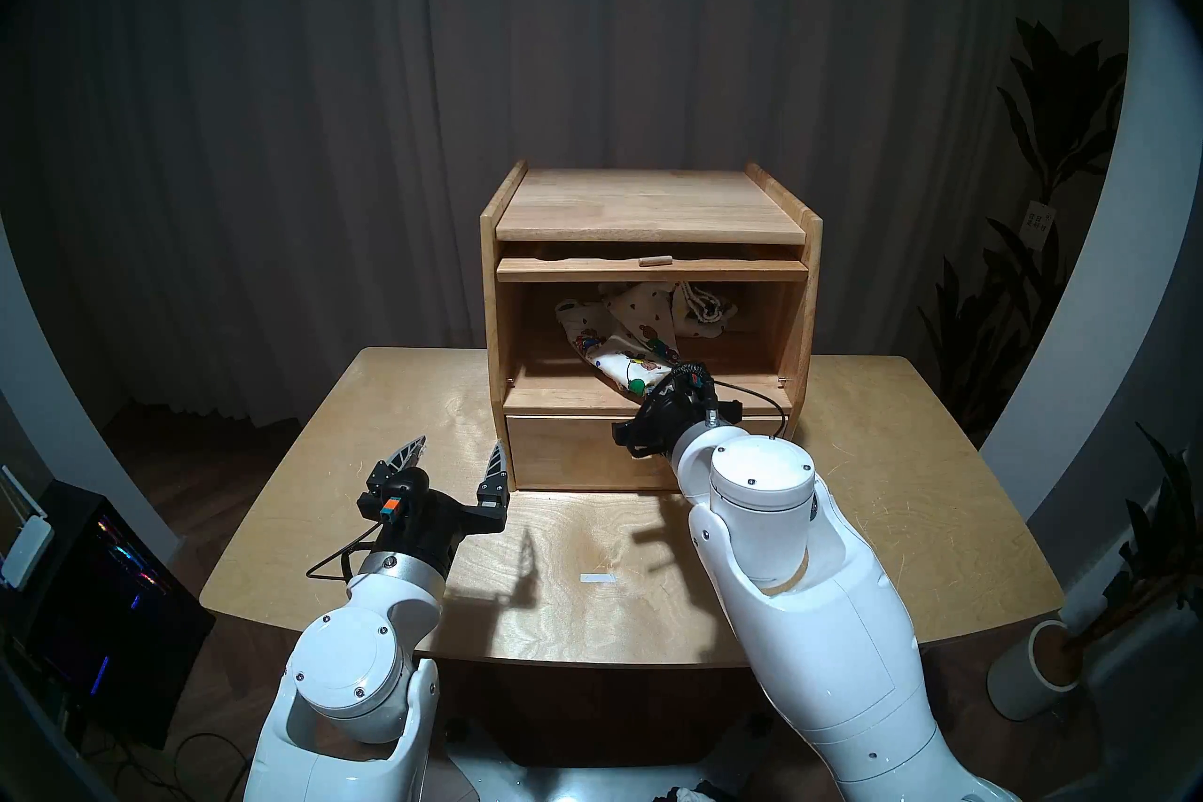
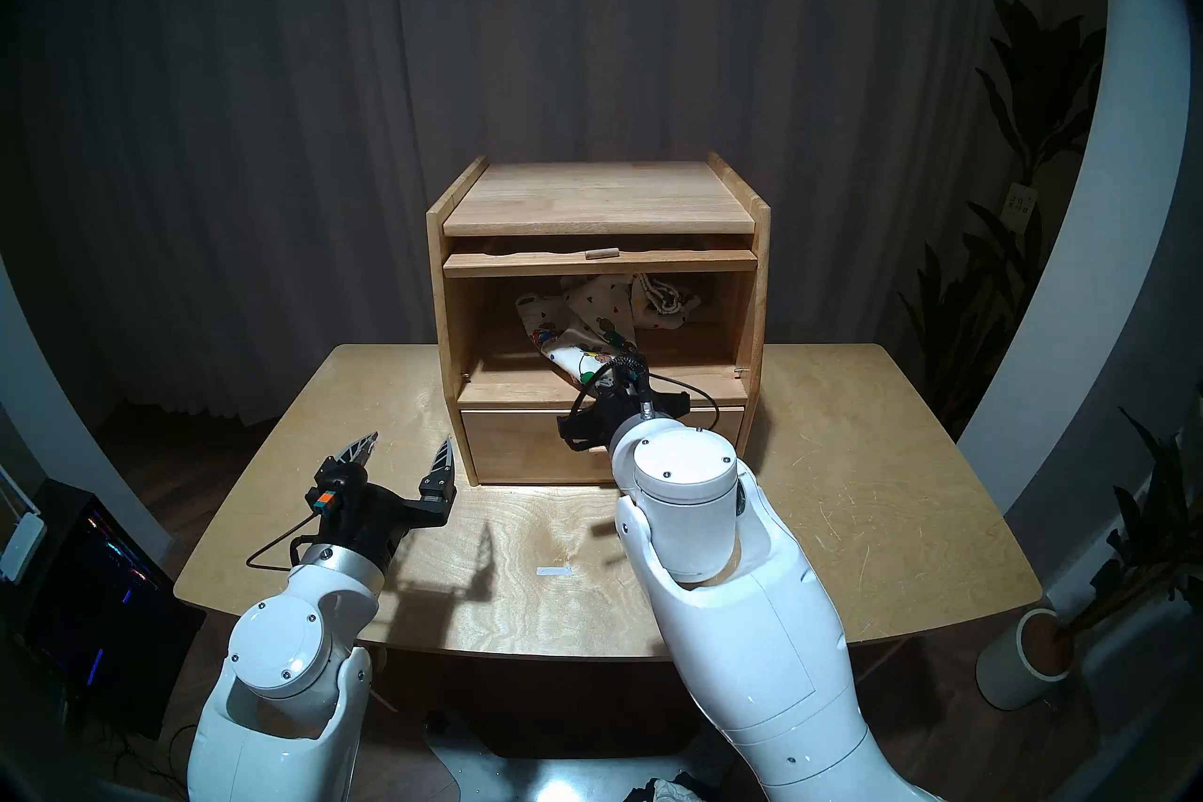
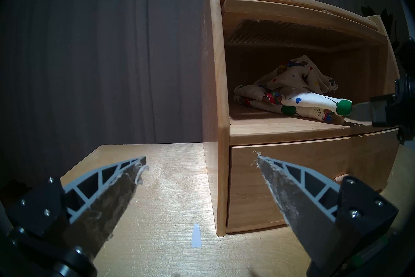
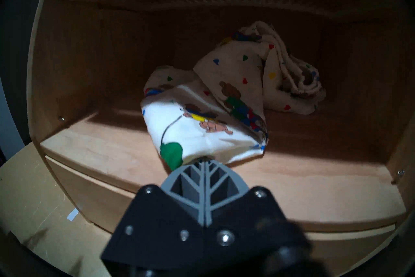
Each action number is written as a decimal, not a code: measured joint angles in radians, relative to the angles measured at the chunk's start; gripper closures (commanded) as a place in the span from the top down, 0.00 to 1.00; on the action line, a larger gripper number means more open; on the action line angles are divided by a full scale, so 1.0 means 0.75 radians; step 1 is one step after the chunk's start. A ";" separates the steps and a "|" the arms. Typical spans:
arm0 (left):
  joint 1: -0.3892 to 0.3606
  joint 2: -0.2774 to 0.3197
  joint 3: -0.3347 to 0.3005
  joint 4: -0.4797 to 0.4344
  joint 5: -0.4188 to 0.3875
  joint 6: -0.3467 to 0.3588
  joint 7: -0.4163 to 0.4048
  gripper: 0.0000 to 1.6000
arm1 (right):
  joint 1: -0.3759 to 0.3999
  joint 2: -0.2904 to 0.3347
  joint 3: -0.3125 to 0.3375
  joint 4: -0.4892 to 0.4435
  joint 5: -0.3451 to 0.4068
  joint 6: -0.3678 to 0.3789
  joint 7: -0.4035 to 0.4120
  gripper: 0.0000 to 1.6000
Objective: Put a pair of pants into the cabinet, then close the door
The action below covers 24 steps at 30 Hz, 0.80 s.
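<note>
The pair of pants [image 4: 208, 110] lies inside the cabinet [image 1: 648, 208] upper compartment, its front corner pinched by the clenched right claw [image 4: 205, 160]. Release should be made further inward, clear of the door [image 1: 651, 268] path. The left claw [image 1: 456, 465] is held spread over the worktop [image 1: 911, 456].

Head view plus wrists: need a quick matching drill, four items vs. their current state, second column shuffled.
Items:
1. pants
2. door
3. left gripper
4. right gripper

States:
A. fingers spread, holding nothing, above the table
B. flipped up flat under the cabinet top, peg handle showing
C. fingers closed on cloth at the shelf's front edge
D. crumpled in the upper compartment

Pairs: 1-D, 2-B, 3-A, 4-C
</note>
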 measured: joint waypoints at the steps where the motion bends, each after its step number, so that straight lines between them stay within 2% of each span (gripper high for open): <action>1: 0.000 0.000 0.000 -0.001 0.000 0.001 0.001 1.00 | 0.013 0.000 -0.003 0.000 -0.002 0.012 0.004 0.00; 8: 0.002 0.000 0.002 -0.005 0.002 0.005 0.004 1.00 | 0.086 -0.014 0.004 0.124 -0.004 0.087 0.018 0.00; 17: 0.003 0.000 0.004 -0.006 0.003 0.007 0.008 1.00 | 0.226 -0.043 -0.012 0.308 -0.053 0.007 0.051 0.00; 24: 0.003 0.000 0.005 -0.006 0.004 0.007 0.009 1.00 | 0.310 -0.067 -0.034 0.378 -0.123 0.001 0.091 0.00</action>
